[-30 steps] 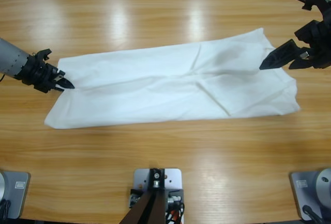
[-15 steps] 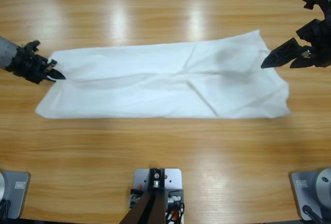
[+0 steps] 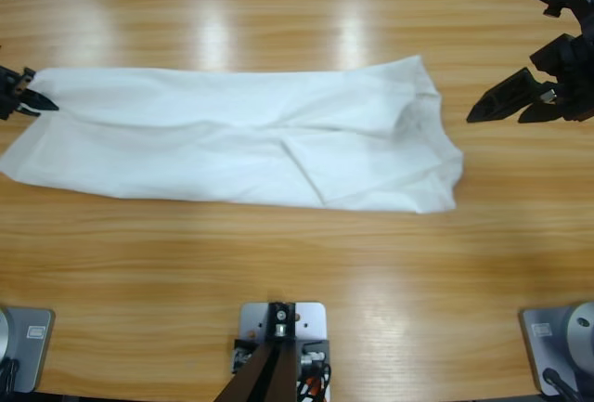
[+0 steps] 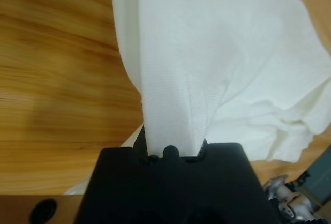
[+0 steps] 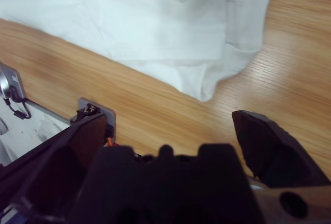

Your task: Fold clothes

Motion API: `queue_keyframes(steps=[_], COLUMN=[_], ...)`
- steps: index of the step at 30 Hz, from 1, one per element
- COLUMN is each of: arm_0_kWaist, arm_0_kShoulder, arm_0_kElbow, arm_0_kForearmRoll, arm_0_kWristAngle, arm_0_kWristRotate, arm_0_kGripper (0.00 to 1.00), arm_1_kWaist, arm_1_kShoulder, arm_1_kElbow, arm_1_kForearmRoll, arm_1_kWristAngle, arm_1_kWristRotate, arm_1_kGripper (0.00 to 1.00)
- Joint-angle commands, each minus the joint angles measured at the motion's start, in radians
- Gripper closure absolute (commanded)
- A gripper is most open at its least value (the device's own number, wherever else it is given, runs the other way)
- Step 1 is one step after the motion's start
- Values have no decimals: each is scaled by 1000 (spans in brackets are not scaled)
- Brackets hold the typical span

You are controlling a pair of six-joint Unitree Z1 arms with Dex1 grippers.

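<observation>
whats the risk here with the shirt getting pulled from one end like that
The left gripper is shut on one end of the T-shirt right at the table's left edge, so more pull could drag cloth off the wood. The right gripper hangs open and clear of the far end, so nothing holds that end and it may bunch further. The pinch looks narrow in the left wrist view, so the fabric might slip.

Soft, matt white cotton T-shirt (image 3: 232,137) lies on a glossy, smooth wooden table (image 3: 297,272).
</observation>
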Motion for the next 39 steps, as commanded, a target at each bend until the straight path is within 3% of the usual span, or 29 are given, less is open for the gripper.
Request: queue_keyframes(steps=[1,7,26,33,39], arm_0_kWaist=[18,-64,-619,-757,-861], arm_0_kShoulder=[-21,-29,192,334,502], arm_0_kElbow=[-122,-232,-630,-845,-1134], arm_0_kForearmRoll=[151,250,368,456,591], arm_0_kWristAngle=[12,11,3,2,-6], arm_0_kWristRotate=[41,37,-179,-211,-222], arm_0_kGripper=[1000,1000,1000,1000,1000], arm_1_kWaist=[-17,-17,-17,-17,-24], arm_1_kShoulder=[44,51,-1,-24,-45], arm_1_kElbow=[45,62,122,142,149], arm_1_kForearmRoll=[-42,-70,-109,-113,-110], arm_1_kWristAngle=[30,38,44,44,51], arm_1_kWristRotate=[-14,-14,-10,-8,-8], arm_1_kGripper=[0,4,4,4,4])
